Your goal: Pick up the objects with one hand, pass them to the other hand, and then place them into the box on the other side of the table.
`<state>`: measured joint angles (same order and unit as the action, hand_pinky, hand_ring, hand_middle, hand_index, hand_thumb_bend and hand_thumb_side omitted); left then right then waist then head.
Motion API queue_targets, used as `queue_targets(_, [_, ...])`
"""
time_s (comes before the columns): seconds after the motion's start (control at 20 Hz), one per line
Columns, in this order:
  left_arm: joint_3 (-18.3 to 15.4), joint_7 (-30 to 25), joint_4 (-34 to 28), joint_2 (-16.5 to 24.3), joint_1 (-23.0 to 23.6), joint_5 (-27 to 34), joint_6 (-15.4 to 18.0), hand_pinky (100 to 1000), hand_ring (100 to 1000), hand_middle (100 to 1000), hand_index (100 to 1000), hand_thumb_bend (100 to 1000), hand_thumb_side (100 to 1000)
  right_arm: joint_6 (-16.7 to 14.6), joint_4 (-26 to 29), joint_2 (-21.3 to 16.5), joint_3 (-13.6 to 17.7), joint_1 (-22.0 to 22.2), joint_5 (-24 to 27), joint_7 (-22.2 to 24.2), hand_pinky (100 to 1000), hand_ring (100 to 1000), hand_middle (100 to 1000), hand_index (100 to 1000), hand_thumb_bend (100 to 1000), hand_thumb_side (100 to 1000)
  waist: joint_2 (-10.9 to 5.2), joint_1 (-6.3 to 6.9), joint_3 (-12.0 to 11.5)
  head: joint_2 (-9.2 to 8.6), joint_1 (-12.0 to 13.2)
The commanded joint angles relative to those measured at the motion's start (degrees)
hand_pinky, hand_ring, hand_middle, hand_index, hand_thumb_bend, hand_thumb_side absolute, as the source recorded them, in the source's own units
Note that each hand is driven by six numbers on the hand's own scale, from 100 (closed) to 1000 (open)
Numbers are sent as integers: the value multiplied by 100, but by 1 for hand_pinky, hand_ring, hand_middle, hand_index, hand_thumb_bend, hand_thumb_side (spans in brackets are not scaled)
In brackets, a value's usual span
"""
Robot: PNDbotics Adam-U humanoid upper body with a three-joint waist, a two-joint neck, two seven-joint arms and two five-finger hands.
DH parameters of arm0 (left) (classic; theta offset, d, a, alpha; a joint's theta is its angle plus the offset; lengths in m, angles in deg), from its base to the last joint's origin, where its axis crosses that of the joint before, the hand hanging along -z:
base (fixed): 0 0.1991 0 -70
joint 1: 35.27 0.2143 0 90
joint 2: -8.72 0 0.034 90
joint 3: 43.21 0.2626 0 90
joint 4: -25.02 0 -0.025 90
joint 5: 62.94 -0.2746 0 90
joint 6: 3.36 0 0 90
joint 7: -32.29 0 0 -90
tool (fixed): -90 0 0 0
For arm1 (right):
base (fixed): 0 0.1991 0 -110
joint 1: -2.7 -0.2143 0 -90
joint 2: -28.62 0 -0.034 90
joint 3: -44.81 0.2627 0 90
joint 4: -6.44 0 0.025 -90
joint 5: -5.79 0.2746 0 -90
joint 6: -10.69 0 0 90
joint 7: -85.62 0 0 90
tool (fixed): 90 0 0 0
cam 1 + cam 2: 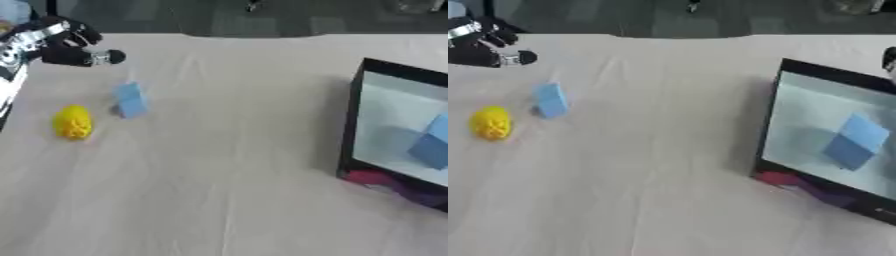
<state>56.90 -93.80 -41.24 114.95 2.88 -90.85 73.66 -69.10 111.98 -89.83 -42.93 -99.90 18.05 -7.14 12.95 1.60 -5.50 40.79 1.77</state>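
Observation:
A light blue block (131, 100) stands on the table at the left. A yellow knobbly object (73, 121) lies just left of it and a little nearer. My left hand (61, 45) hovers in the upper left corner, beyond both objects and apart from them, its fingers relaxed and its thumb pointing right, holding nothing. On the right stands the black-rimmed box (353, 125) with a pale inside, and another blue block (852, 141) lies in it. A dark piece at the right edge above the box may be my right hand (890, 57); too little of it shows.
A magenta and purple thing (389, 184) lies along the box's near wall. The beige cloth-covered table (227, 175) stretches wide between the objects and the box. The table's far edge runs along the top, with dark floor beyond.

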Motion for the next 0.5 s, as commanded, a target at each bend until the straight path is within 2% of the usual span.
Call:
queue_targets(0.05, [18, -458, 240, 37, -285, -210, 190, 868, 877, 790, 849, 685, 580, -7, 15, -210, 20, -67, -69, 61, 1000, 1000, 986, 957, 116, 561, -191, 53, 11, 1, 4])
queue_targets(0.25, [68, -820, 619, -155, -543, -664, 384, 874, 883, 804, 843, 665, 394, 37, -88, -86, 27, -67, -36, 215, 1000, 1000, 987, 958, 113, 581, -185, 48, 30, -33, -6])
queue_targets(0.4, [59, -1044, 959, -299, -698, -994, 502, 881, 888, 810, 834, 640, 303, 43, -123, -68, 37, -74, -8, 239, 1000, 1000, 984, 956, 114, 583, -180, 40, 44, -53, -21])
queue_targets(0.5, [71, -1156, 1166, -377, -778, -1200, 576, 888, 891, 816, 836, 670, 272, 42, -124, -73, 24, -82, -5, 242, 1000, 1000, 982, 955, 115, 586, -177, 35, 53, -55, -15])
